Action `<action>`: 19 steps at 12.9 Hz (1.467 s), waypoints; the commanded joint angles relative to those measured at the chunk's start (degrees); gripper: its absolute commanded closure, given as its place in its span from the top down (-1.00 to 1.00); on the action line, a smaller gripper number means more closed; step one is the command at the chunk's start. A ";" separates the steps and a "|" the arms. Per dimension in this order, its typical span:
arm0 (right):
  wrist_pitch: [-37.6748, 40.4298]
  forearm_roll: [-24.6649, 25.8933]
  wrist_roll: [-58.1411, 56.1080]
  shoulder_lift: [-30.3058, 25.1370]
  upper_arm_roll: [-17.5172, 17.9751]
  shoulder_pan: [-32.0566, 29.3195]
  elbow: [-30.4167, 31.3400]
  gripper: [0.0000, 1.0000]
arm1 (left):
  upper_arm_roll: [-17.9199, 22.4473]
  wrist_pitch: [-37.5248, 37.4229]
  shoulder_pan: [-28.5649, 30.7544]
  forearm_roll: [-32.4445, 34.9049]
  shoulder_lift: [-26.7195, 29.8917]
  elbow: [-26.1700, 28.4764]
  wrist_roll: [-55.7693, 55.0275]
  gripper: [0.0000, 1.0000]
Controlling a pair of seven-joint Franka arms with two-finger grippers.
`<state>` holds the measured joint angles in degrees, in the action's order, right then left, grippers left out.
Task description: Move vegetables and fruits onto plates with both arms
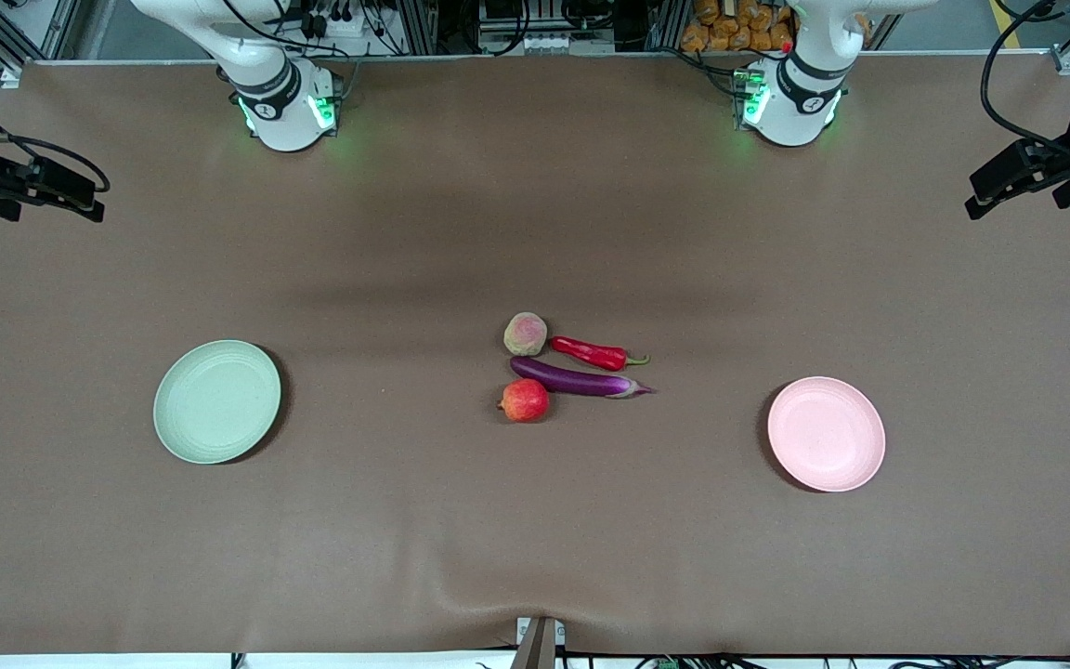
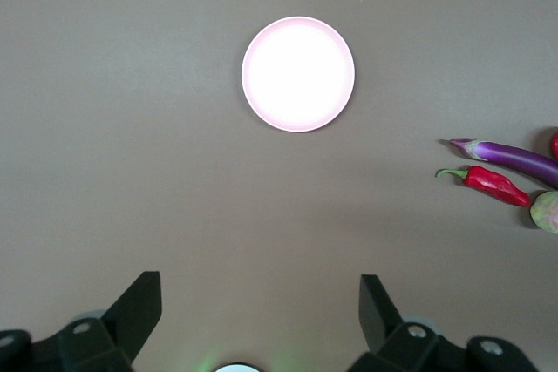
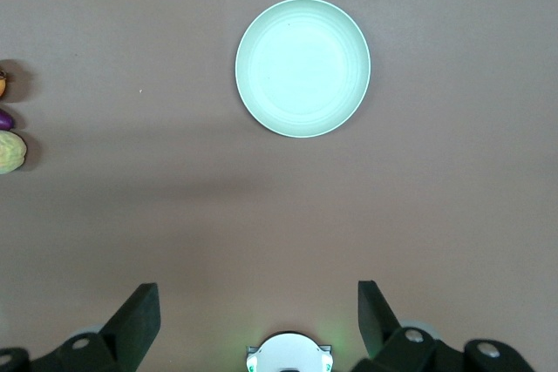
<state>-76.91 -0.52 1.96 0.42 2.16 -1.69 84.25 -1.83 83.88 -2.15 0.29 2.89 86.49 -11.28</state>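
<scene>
At mid-table lie the purple eggplant [image 1: 580, 378], the red chili [image 1: 591, 352] just farther from the camera, the peach [image 1: 525, 334] and the pomegranate [image 1: 524, 400]. The green plate [image 1: 217, 400] sits empty toward the right arm's end and the pink plate [image 1: 826, 433] sits empty toward the left arm's end. My left gripper [image 2: 261, 289] is open and empty, high over bare table, looking down on the pink plate [image 2: 298, 73], eggplant [image 2: 510, 156] and chili [image 2: 493, 183]. My right gripper [image 3: 259, 298] is open and empty, high above the green plate [image 3: 302, 67]. Both grippers show in the front view.
Both arm bases [image 1: 284, 102] [image 1: 790, 98] stand at the table's edge farthest from the camera. Black grippers reach in at both ends of the table. The brown cloth [image 1: 535, 520] has slight wrinkles near the camera edge.
</scene>
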 commanded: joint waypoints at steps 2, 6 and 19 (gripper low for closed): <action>-0.35 0.79 -3.70 -1.03 -1.00 -0.33 0.39 1.00 | 0.33 -1.43 1.53 -0.20 0.54 -0.09 0.82 1.00; -0.26 0.34 -4.25 -0.95 -1.45 0.02 0.39 1.00 | 0.25 -2.49 3.82 0.24 -0.07 -1.94 0.73 1.00; 0.09 -0.36 6.99 -0.59 3.46 1.25 2.85 1.00 | -1.33 -2.05 3.47 -0.90 -1.13 -0.27 -1.90 1.00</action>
<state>-76.92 -0.71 5.97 0.43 4.31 -0.47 86.11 -2.26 82.12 1.48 0.28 2.23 85.89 -11.81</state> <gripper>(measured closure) 0.000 0.000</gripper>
